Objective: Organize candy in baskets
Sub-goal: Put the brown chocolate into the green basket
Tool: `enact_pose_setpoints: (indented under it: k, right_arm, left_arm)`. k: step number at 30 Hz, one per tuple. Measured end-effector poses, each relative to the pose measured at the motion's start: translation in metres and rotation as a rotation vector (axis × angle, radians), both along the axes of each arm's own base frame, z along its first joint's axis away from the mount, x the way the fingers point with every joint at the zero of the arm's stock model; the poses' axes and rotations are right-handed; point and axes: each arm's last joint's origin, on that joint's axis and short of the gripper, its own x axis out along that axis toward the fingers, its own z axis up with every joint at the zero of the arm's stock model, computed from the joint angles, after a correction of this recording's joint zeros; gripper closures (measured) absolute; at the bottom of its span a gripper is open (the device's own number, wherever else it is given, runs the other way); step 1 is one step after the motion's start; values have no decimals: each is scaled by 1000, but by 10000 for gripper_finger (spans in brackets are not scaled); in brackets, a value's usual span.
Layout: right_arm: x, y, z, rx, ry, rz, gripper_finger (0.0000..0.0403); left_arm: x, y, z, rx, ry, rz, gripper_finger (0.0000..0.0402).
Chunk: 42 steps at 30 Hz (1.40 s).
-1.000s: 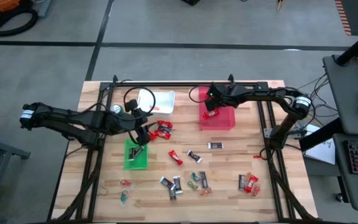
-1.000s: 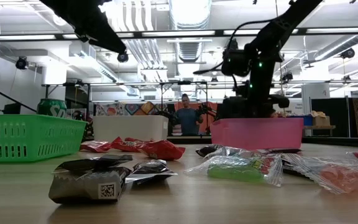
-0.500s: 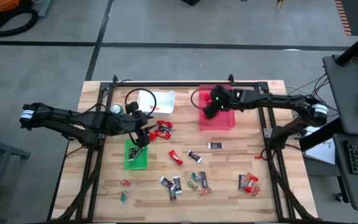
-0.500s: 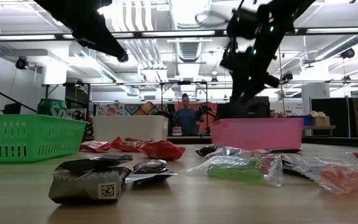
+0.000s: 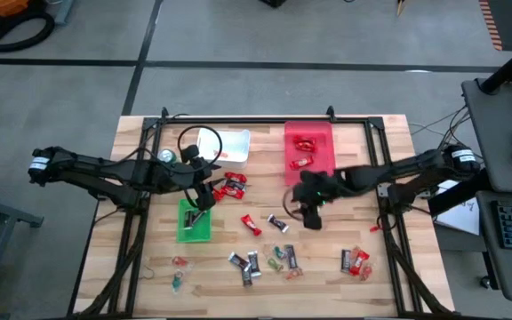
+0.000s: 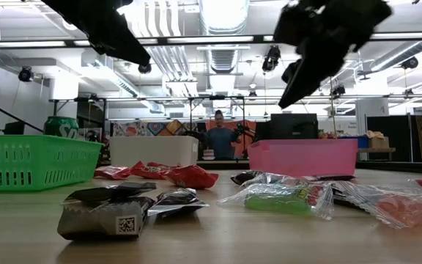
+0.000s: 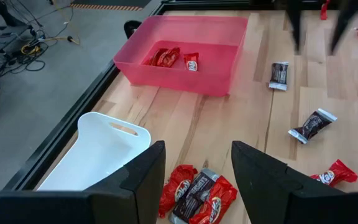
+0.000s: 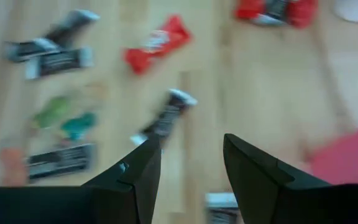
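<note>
Candy lies loose on the wooden table: a red-wrapped cluster, a red bar, a dark mini bar and several pieces near the front edge. The red basket holds red bars. The green basket holds a dark bar. The white basket stands at the far left. My left gripper hangs open above the green basket's far end, with the red cluster ahead of it. My right gripper hovers open over the table's middle, the dark mini bar ahead of its fingers.
A green drink can stands left of the white basket. A black frame rail runs along the far edge, with struts down both sides. In the low view a person shows far behind the table.
My right gripper has swung from over the red basket toward the near edge, out above the loose candy at the table's middle, rolling as it went. The red bars in the red basket now show uncovered.
</note>
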Motion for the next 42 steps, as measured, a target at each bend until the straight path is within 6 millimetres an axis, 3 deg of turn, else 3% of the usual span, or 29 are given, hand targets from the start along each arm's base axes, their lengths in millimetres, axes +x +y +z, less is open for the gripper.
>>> enact_pose_setpoints:
  k: [7,13,18,24,29,37,42]
  right_arm:
    - [-28,22,-39,-19,85,-89,243]
    - [-52,26,-74,-67,124,-132,252]
    - [-68,22,-97,-121,48,-129,254]
    - [-77,17,-108,-204,-94,-123,246]
    - [-91,11,-120,-293,-88,-176,247]
    - [-99,8,-128,-229,-90,-213,244]
    - [-100,8,-129,-204,-85,-226,264]
  left_arm:
    - [1,0,0,-1,-13,0,233]
    - [1,0,0,2,-14,-2,233]
    - [3,0,3,17,-43,-7,233]
    - [5,0,8,15,-97,-7,233]
    - [5,0,9,14,-107,-7,233]
    - [6,0,10,14,-120,-6,233]
    - [6,0,10,14,-122,-6,233]
